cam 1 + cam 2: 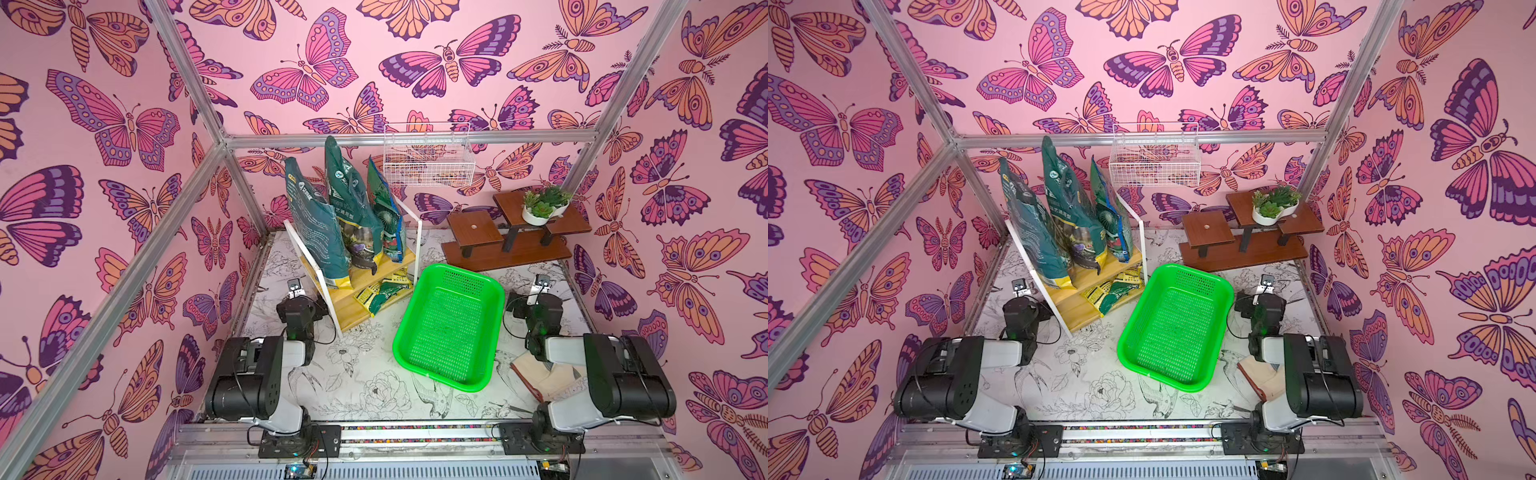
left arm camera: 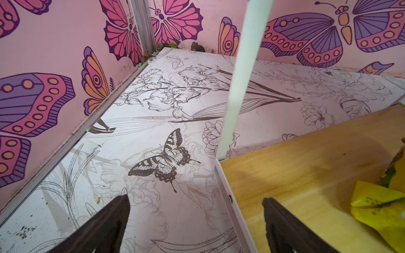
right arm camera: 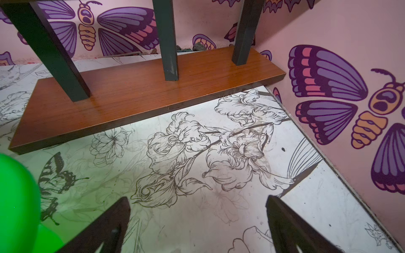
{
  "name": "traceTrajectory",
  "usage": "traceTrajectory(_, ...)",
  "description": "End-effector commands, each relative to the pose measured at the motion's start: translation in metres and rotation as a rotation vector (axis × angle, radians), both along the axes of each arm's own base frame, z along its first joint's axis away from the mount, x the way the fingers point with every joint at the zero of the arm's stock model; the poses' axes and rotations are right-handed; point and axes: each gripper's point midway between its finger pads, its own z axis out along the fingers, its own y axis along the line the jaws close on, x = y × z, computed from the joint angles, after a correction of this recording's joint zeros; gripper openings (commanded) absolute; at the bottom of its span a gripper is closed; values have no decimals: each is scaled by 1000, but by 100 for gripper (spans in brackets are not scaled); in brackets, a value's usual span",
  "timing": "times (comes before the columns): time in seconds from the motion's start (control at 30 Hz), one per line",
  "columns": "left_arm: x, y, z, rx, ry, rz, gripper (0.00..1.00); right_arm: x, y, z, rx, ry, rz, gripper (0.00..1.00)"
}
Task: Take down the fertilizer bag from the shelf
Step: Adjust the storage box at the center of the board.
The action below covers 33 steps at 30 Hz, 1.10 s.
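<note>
Both arms sit folded: the left arm (image 1: 249, 374) and the right arm (image 1: 627, 374) are each doubled back at the elbow, forearms reaching forward and low. The left gripper (image 2: 195, 199) has its jaws spread wide, nothing between them — the right gripper (image 3: 197, 199) likewise, wide apart and empty.
</note>
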Motion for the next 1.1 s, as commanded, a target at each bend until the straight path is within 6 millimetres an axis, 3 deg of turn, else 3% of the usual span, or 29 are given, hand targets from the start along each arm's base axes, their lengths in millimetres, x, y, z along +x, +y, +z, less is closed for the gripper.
traceTrajectory(0.0, 4, -2, 4, -4, -17, -12, 100, 4, 0, 7, 8, -13, 1, 99)
traceTrajectory(0.8, 3, -2, 5, -6, -8, -11, 100, 4, 0, 8, 9, -16, 0, 99)
traceTrajectory(0.9, 3, 2, 13, -1, -24, 14, 100, 3, -2, 11, 9, -17, -14, 99)
traceTrajectory(1.0, -5, 9, 32, 7, -35, 58, 100, 6, -12, 27, 11, -6, -74, 99)
traceTrajectory(1.07, -13, 14, 40, 24, -6, 86, 100, 5, -18, 31, 28, 100, -127, 99)
